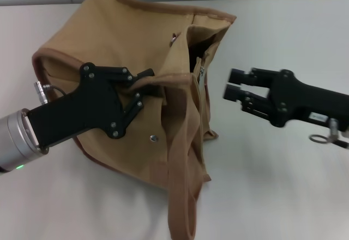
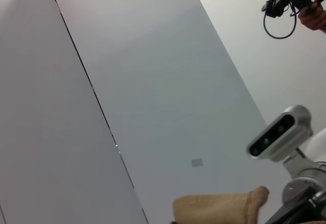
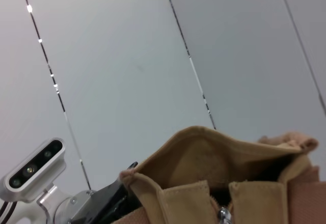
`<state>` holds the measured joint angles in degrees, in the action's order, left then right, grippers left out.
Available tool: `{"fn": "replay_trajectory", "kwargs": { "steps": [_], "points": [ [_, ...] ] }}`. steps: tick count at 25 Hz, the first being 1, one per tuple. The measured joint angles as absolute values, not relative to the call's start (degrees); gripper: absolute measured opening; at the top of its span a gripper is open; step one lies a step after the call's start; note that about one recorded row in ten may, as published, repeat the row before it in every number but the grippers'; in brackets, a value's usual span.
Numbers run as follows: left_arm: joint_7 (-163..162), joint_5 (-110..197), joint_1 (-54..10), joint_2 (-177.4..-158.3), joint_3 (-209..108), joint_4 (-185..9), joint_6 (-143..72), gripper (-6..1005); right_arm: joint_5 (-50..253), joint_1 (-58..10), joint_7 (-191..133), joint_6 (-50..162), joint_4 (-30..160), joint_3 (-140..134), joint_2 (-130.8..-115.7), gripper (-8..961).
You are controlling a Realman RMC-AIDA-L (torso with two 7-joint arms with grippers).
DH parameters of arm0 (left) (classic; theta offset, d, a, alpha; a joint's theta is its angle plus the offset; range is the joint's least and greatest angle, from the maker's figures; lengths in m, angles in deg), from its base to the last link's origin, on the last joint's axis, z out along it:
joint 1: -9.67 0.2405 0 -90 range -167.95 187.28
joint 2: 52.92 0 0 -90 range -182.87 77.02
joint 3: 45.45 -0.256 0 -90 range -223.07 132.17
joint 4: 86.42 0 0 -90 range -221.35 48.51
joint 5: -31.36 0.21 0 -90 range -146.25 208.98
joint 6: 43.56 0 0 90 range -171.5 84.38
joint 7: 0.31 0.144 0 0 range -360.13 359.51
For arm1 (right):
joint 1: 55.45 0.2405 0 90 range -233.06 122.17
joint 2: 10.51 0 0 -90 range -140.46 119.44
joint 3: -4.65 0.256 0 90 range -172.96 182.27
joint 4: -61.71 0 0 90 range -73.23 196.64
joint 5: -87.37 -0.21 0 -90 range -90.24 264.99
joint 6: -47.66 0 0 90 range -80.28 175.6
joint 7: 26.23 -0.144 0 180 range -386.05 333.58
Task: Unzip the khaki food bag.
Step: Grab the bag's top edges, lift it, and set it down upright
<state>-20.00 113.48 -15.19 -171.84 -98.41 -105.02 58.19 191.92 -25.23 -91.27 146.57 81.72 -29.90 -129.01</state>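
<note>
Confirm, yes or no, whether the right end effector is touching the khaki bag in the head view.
No: the right end effector hangs beside the khaki food bag, with bare table visible between them.

Strap (image 1: 182,196) likely blocks bag (image 1: 109,38) front

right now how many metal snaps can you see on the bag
2: one snap high on the bag near its open top, one snap lower, on the front by the left gripper. Others may be hidden under folds.
</note>
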Motion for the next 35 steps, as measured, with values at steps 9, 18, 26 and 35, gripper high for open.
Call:
{"fn": "replay_trajectory", "kwargs": {
  "steps": [9,18,26,35],
  "points": [
    [-19.9,113.3,-14.8,-172.01,-99.1,-105.0,58.9,82,192.0,-21.4,-91.5,142.3,81.0,-35.9,-129.71,453],
    [-19.9,113.3,-14.9,-172.01,-100.6,-104.8,59.2,83,191.8,-20.8,-91.8,144.2,81.3,-39.5,-129.75,452],
    [-19.9,113.2,-14.9,-172.02,-100.6,-104.4,59.1,82,192.0,-21.3,-91.9,148.2,81.5,-40.4,-129.29,453],
    [-19.9,113.2,-14.8,-172.01,-100.6,-104.3,59.2,80,192.2,-21.4,-92.0,149.0,81.5,-42.4,-129.19,421]
  ]
}}
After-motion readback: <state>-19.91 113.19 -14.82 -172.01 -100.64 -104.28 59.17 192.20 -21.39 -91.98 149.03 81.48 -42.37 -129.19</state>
